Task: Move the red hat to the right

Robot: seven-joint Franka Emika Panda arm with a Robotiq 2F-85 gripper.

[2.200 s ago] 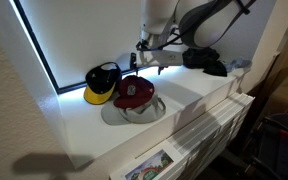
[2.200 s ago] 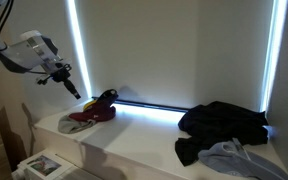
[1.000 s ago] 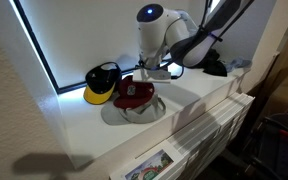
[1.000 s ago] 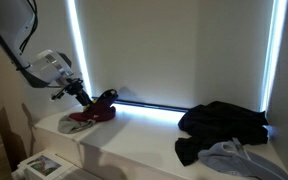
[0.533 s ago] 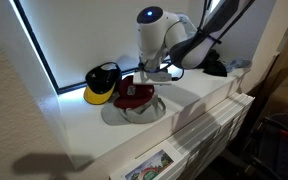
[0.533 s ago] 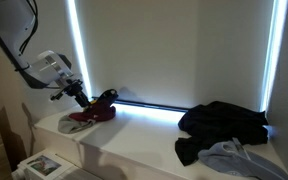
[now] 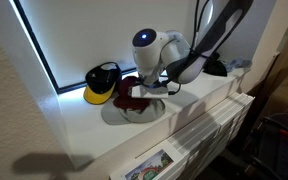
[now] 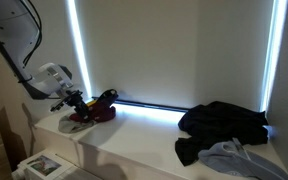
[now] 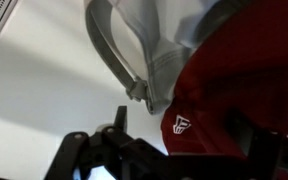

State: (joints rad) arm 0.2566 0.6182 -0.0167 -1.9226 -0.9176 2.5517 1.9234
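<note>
— Maroon cloth fills the right part of my wrist view. That is the red hat [image 9: 234, 85], with its small pale emblem [image 9: 180, 123] turned toward the camera.

— Where does it lie?

— Just beside the yellow-brimmed black cap [image 7: 102, 82], close enough that I cannot tell whether the two touch. It sits on top of a floppy grey hat [image 7: 119, 114], which spreads out on the white tabletop [image 8: 144, 140], also just beside the yellow-brimmed cap. The grey hat's strap and pale lining show at the top of my wrist view.

— And your tool?

— My tool [image 8: 76, 99] is down at the red hat, at the side turned away from the yellow-brimmed cap. Its dark fingers [image 9: 117, 128] stand wide apart, and red cloth shows between them. I see no pinch on the fabric, so I have hold of nothing.

— Anything else on the tabletop?

— A heap of dark clothes [image 8: 224, 122], well apart from the yellow-brimmed cap, with a paler grey garment [image 8: 224, 160] just in front of the heap.
</note>
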